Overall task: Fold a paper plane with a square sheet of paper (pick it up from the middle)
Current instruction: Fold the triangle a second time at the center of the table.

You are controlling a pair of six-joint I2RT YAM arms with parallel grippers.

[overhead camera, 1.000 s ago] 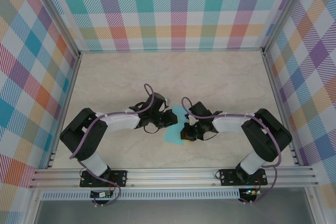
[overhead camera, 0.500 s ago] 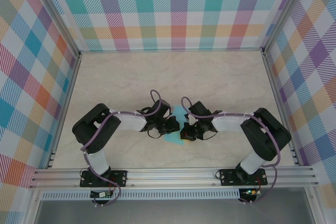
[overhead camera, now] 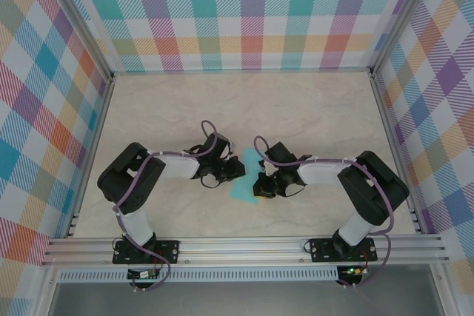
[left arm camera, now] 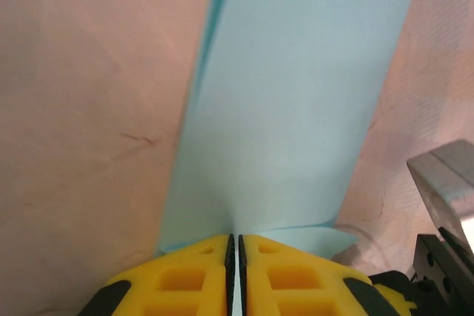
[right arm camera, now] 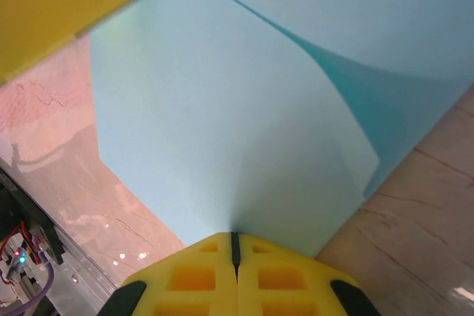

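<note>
The square sheet of paper [overhead camera: 242, 189] is pale teal and lies low over the table's near middle, between my two grippers. My left gripper [overhead camera: 238, 170] is part open at its left edge. In the left wrist view the paper [left arm camera: 289, 109] runs up and away from the yellow fingertips [left arm camera: 192, 264] of my left gripper [left arm camera: 234, 238], with a thin strip showing between them and a small flap at the lower right. My right gripper [overhead camera: 259, 185] is shut on the opposite edge. In the right wrist view my right gripper [right arm camera: 235, 234] holds the paper [right arm camera: 222, 123], which curls over at the right.
The pale marble table [overhead camera: 296, 116] lies open behind the grippers. Aluminium rails [overhead camera: 244, 249] run along the near edge, and checked walls [overhead camera: 44, 109] close the left, back and right. A yellow finger of the left gripper [right arm camera: 59, 5] sits close at the upper left of the right wrist view.
The left arm swung right toward the right gripper, then drew back a little to the left. More of the teal paper shows between the grippers than half a second ago. The right arm barely moved.
</note>
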